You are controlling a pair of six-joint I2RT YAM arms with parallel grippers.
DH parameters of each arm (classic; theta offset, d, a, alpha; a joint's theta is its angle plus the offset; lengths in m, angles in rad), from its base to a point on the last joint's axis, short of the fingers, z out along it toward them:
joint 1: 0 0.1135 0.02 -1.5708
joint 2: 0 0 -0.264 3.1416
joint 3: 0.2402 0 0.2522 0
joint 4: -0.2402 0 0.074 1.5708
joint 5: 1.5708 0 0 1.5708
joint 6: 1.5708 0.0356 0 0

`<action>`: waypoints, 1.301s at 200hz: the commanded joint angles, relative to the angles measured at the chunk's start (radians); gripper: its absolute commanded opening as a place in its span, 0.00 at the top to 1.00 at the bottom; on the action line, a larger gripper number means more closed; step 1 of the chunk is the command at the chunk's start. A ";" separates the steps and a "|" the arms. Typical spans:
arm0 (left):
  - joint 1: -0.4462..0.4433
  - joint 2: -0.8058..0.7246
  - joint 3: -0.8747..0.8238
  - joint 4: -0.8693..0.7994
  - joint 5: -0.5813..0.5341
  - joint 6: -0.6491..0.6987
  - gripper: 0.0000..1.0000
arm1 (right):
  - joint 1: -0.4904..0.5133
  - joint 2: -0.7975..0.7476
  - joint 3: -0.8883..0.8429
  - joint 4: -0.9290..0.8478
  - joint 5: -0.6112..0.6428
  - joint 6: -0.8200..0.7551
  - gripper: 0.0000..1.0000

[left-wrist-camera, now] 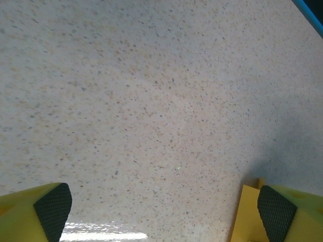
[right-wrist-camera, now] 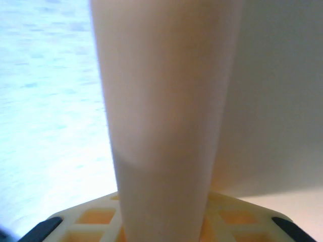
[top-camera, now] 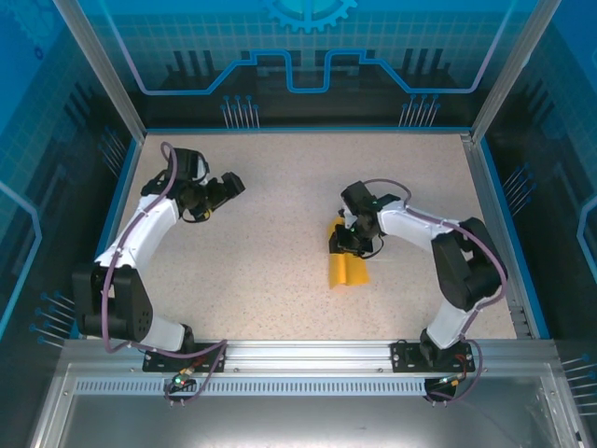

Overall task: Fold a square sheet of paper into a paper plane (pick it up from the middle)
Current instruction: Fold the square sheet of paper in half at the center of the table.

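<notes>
The pick-up looks in hand: the right gripper [top-camera: 353, 245] straddles a raised ridge of the square sheet of paper [top-camera: 347, 273], right of centre on the table [top-camera: 270, 280], its grip impossible to tell in the blur, while the left gripper [top-camera: 227, 187] hangs wide open far left, so next needs a firm pinch and lift.

Speckled beige table [top-camera: 270, 280], blue walls [top-camera: 392, 47]

Folded paper sheet [top-camera: 347, 273]: on the table [top-camera: 280, 252] with a raised ridge, right of centre, lying near-to-far. Right gripper [top-camera: 347, 241]: near the sheet's middle, sheet between its fingers. Left gripper [top-camera: 227, 187]: over the far-left tabletop, well apart from the sheet. Arm bases [top-camera: 434, 350]: side by side on the rail [top-camera: 308, 353] along the near edge.
</notes>
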 commanded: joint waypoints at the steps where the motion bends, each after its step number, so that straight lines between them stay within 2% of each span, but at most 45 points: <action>1: -0.032 -0.009 -0.049 0.058 0.083 -0.046 0.03 | -0.001 -0.090 -0.028 0.143 -0.219 0.053 0.68; 26: -0.059 -0.017 -0.113 0.171 0.169 -0.099 0.04 | -0.011 -0.139 -0.069 0.240 -0.318 0.098 0.67; 62: -0.127 -0.005 -0.169 0.307 0.239 -0.159 0.08 | -0.048 -0.091 -0.114 0.239 -0.287 0.091 0.66; 101: -0.223 0.043 -0.190 0.388 0.270 -0.201 0.11 | -0.064 -0.019 -0.118 0.184 -0.183 0.053 0.63; 124: -0.263 0.069 -0.196 0.411 0.270 -0.217 0.11 | -0.067 0.001 -0.113 0.147 -0.103 0.054 0.57; 151: -0.279 0.084 -0.202 0.424 0.270 -0.229 0.11 | -0.063 -0.001 -0.103 0.095 0.012 0.051 0.46; 171: -0.282 0.085 -0.203 0.423 0.268 -0.229 0.11 | -0.059 -0.018 -0.099 0.087 0.042 0.048 0.42; 223: -0.300 0.098 -0.215 0.431 0.267 -0.226 0.11 | -0.045 -0.033 -0.078 0.042 0.137 0.069 0.33; 260: -0.310 0.112 -0.233 0.461 0.281 -0.235 0.13 | -0.026 -0.019 -0.061 0.021 0.206 0.122 0.30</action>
